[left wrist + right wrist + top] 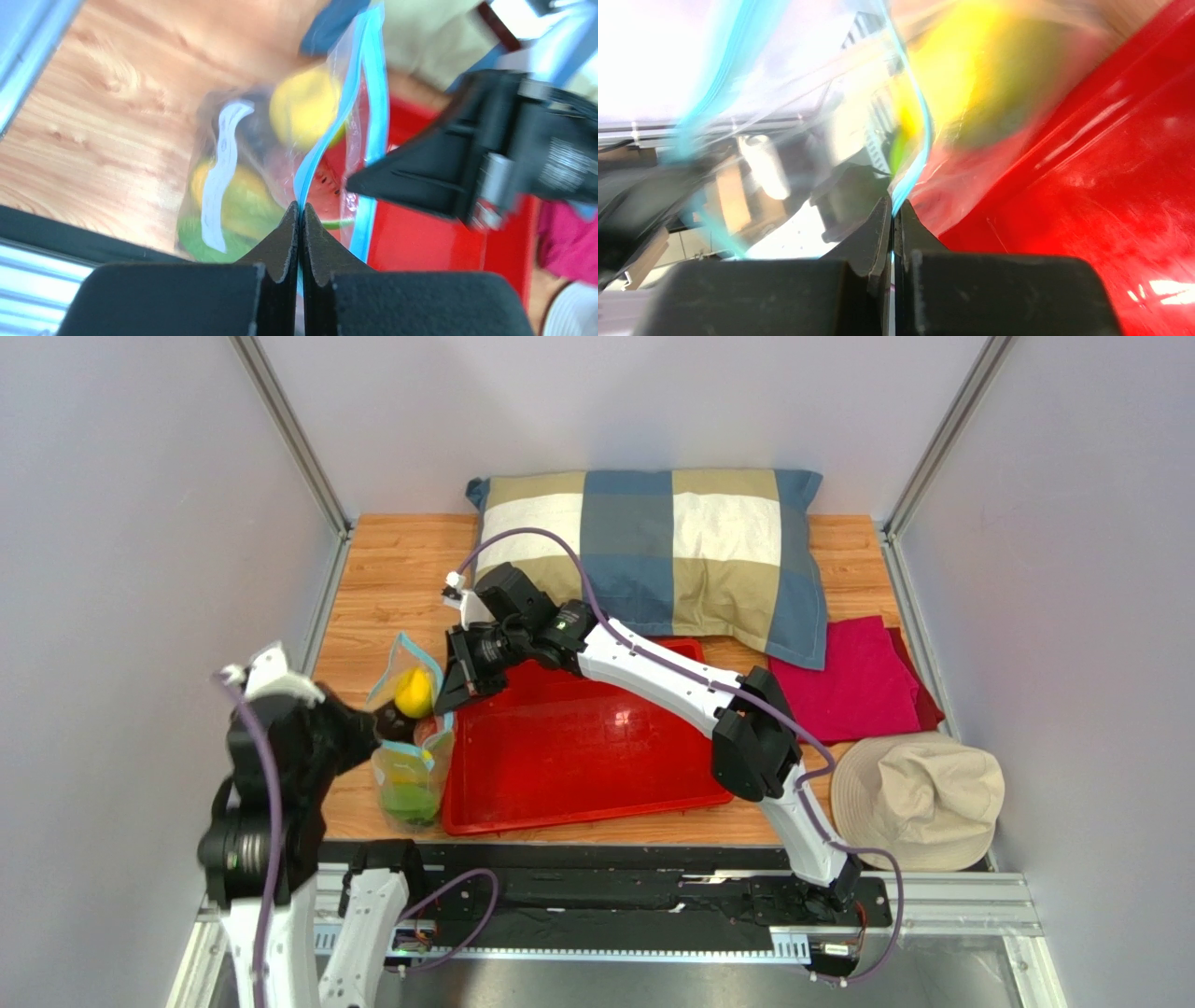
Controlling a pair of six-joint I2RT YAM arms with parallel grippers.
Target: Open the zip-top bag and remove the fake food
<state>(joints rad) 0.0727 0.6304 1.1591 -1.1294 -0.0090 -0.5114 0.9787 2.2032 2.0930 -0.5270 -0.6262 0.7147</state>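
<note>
Clear plastic: the zip-top bag (410,763) stands at nine o'clock of the red tray (603,756), long axis twelve-to-six. The left end effector (300,213) clamps its nine o'clock lip, and the right end effector (897,208) clamps its two o'clock lip.

A red tray (561,756) lies before a plaid pillow (659,546), beside a magenta cloth (856,679) and beige hat (919,798).

- The top external view looks steeply down from above and behind the arm bases, far enough back to take in the whole tabletop (379,560).
- The left wrist view looks past the left hand (300,218), close on the zip-top bag (231,168), toward the red tray (428,245).
- The right wrist view looks past the right hand (893,213), nearer still and blurred.
- All three views share the bag and the tray.
</note>
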